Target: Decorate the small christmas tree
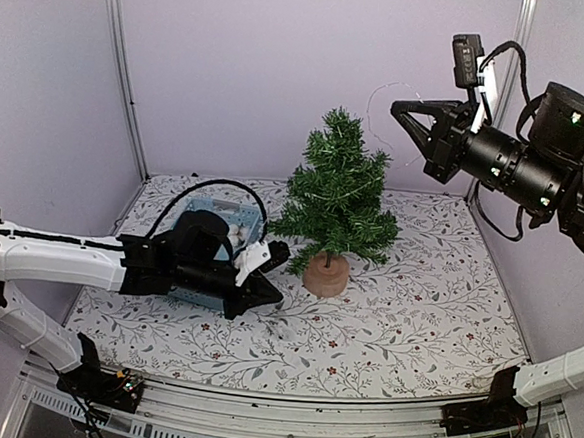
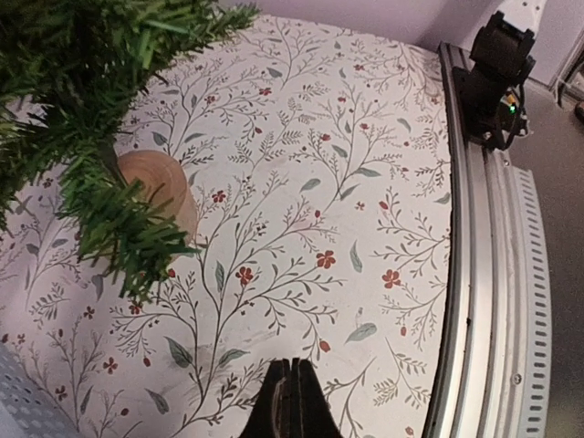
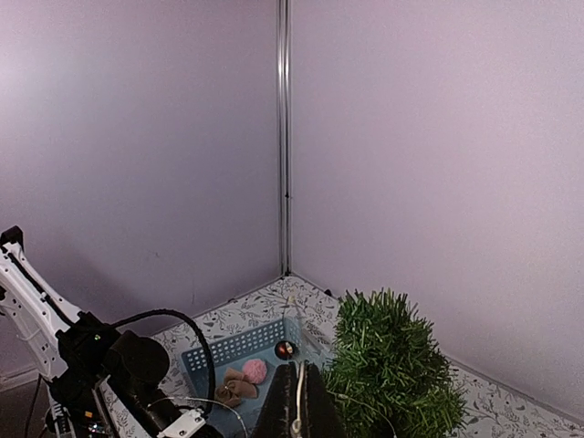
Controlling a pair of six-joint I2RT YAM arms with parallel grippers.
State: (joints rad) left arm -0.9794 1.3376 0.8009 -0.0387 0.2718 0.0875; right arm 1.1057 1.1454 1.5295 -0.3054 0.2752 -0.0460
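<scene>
The small christmas tree stands mid-table on its round wooden base. My right gripper is raised high, just right of the treetop, and is shut on a thin light wire. The wire loops from the tips through the air, clear of the branches. The right wrist view looks level at the walls, with the tree low in view. My left gripper is shut and empty, low over the table, left of the tree base and in front of the blue basket. The left wrist view shows its tips, branches and the base.
The blue basket holds a pink pompom, a brown bow and a red bauble. Lilac walls close the back and sides. The right arm's base sits on the metal front rail.
</scene>
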